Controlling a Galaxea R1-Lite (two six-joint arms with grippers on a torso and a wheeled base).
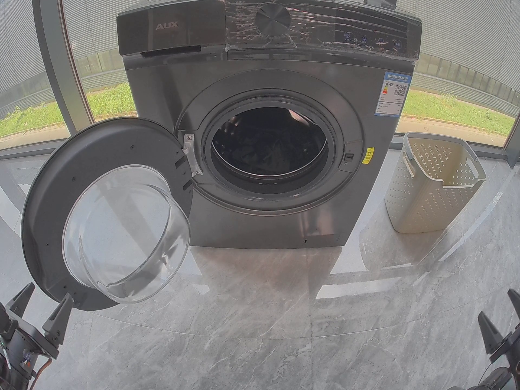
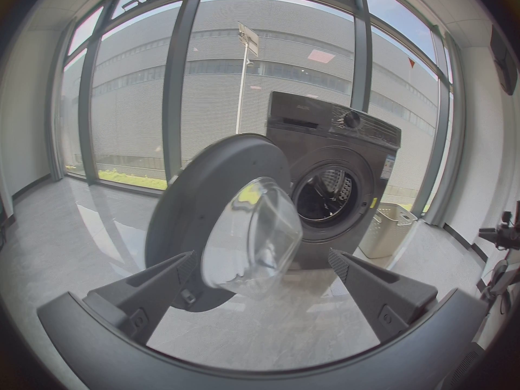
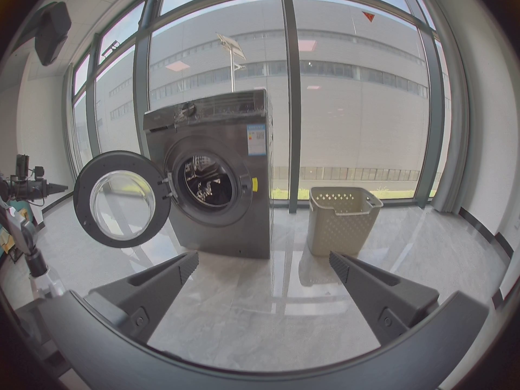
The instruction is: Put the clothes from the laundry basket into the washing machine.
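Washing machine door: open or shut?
Open. The door hangs swung out to the robot's left, leaving the drum opening exposed.

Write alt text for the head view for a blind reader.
A grey front-loading washing machine stands on a marble floor, its round door swung fully open toward the robot's left. A beige perforated laundry basket that looks empty sits to the machine's right. The left gripper and right gripper, both open, sit at the bottom corners.

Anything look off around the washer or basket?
Nothing spilled, tipped or damaged. Only oddity: crinkled clear film wraps the control panel of the grey front-loading washing machine. Its round door hangs wide open; the beige perforated plastic laundry basket stands upright beside it.
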